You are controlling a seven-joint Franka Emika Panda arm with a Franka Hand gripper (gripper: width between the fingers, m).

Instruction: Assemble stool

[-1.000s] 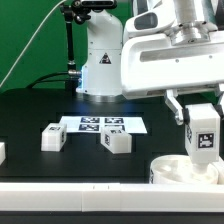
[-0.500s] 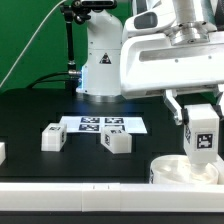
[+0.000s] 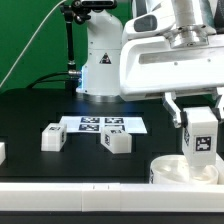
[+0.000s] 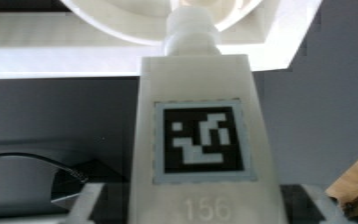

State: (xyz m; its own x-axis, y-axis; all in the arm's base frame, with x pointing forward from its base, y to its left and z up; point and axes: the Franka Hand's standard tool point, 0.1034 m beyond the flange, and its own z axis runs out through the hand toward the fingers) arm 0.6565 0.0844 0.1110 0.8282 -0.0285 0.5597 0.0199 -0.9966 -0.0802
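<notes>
Seat point(image 3: 168, 171) at lower right of the exterior view, leg point(image 3: 201, 138) upright over its middle (touching or not, unclear), clamped in gripper point(image 3: 199, 112). Further left on black table point(image 3: 30, 115): loose leg point(image 3: 52, 136), second loose leg point(image 3: 116, 141), both apart from seat, marker board point(image 3: 100, 124) just behind.

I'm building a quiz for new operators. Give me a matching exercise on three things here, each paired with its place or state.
Things:
1. white blocky plastic leg at the exterior view's right
2. white round rimmed plastic seat
3. flat white marker board

Places or states:
A. lying flat, printed with several tags
B. gripped upright by the pincer
C. directly below the gripped leg

Pairs: 1-B, 2-C, 3-A
</notes>
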